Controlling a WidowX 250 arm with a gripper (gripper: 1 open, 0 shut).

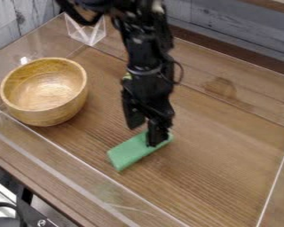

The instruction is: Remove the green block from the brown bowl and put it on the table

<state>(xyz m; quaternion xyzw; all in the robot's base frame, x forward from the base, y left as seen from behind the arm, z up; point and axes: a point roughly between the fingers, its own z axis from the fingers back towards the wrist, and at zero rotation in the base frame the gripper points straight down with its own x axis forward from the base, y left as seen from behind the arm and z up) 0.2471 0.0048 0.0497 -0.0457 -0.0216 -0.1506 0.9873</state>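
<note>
One robot arm works over the brown wood-grain tabletop (pixel 227 151), which is edged by low clear acrylic walls; its black gripper (pixel 153 135) points straight down, with its fingertips at the far end of the flat, mid-green rectangular block (pixel 136 151). The block lies flat on the table, well apart from the round, light-brown wooden bowl (pixel 42 90), which stands empty at the left; the transfer is therefore judged essentially complete, and the step in hand is the release and withdrawal.

Gripper state: the jaws stand spread to either side of the block's end and do not appear to pinch it; whether a fingertip touches the block cannot be told from this view.

Procedure for a clean release:
- confirm that the block rests with its full underside on the table before any retreat;
- hold the jaws fully spread, so that neither pad drags an edge;
- lift straight up along the gripper's own axis; avoid sideways travel until the fingertips are clear of the block's top face;
- do not roll the wrist during the lift, as a turning finger could swing the block round.

Risk: a finger resting against the block's side may tip or slide it as the arm rises; the nearby acrylic wall at the front leaves little room for such a slide.
</note>
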